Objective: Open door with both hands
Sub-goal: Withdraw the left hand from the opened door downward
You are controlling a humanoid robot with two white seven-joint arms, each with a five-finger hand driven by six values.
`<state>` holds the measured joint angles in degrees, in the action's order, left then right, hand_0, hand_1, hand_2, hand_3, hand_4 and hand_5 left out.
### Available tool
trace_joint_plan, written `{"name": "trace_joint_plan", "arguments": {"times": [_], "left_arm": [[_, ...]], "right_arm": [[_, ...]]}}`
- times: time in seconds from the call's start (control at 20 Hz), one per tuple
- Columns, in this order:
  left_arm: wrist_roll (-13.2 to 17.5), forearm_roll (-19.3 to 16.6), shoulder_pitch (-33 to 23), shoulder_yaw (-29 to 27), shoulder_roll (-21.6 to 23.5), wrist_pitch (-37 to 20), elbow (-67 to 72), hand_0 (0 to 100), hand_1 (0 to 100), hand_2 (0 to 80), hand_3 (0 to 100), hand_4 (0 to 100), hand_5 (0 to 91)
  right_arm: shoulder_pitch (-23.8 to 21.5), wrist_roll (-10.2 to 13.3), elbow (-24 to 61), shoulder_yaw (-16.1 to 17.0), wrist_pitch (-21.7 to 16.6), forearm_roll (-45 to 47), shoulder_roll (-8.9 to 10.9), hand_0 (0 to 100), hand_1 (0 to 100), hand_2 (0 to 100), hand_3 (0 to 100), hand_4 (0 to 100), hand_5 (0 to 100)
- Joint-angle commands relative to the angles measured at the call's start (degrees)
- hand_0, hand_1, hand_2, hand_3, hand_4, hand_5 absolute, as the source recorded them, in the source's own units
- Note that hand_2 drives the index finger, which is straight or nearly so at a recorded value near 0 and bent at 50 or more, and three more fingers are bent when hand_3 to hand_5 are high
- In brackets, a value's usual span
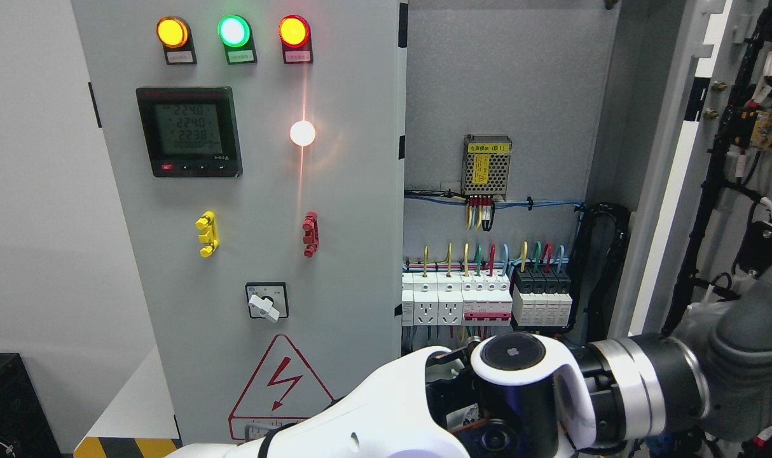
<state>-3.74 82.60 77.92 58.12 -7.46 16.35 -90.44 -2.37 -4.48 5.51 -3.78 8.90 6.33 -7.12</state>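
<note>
Head view of an electrical cabinet with two doors. The left door (246, 210) fills the 9 to 12 o'clock part of the view and appears closed or nearly so. It carries three lit lamps (233, 32) at 11 o'clock, a meter (189, 130), a yellow handle (206, 234), a red handle (310, 234), a rotary switch (266, 300) and a warning triangle (281, 385). The right door (672, 159), at 2 to 3 o'clock, is swung open. It exposes the back panel with a power supply (486, 166) and a row of breakers (488, 299) near the centre, and a cable harness (729, 191) on the door's inner face.

The left arm (647, 381) reaches across to 4 o'clock and a white arm segment (373, 413) lies at 6 o'clock. No fingers show, so it cannot be told whether either hand is released, clenched or grasping.

Risk, as a judgement: with energised wiring uncovered, an arm swinging near 6 o'clock could strike the breakers or snag the harness. A pull on the left door without a firm hold could slip off its handle.
</note>
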Motion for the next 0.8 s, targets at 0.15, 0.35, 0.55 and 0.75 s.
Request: {"name": "trace_joint_plan", "arguments": {"times": [0.15, 0.35, 0.55, 0.75], "left_arm": [[0.05, -0.25, 2.86, 1.28, -3.09, 0.00, 4.93, 0, 0, 0.0, 0, 0, 0.0], [0.05, -0.25, 3.47, 2.70, -3.18, -0.09, 5.02, 0, 0, 0.0, 0, 0, 0.0], [0.05, -0.25, 3.91, 2.70, -3.09, -0.09, 5.37, 0, 0, 0.0, 0, 0, 0.0], [-0.04, -0.25, 3.56, 2.70, -2.65, -0.09, 4.49, 0, 0, 0.0, 0, 0, 0.0]], "right_arm": [[0.00, 0.00, 0.03, 0.00, -0.02, 0.00, 0.00, 0, 0, 0, 0, 0, 0], [0.00, 0.00, 0.03, 0.00, -0.02, 0.00, 0.00, 0, 0, 0, 0, 0, 0], [0.00, 0.00, 0.03, 0.00, -0.02, 0.00, 0.00, 0, 0, 0, 0, 0, 0], [0.00, 0.00, 0.03, 0.00, -0.02, 0.00, 0.00, 0, 0, 0, 0, 0, 0]]}}
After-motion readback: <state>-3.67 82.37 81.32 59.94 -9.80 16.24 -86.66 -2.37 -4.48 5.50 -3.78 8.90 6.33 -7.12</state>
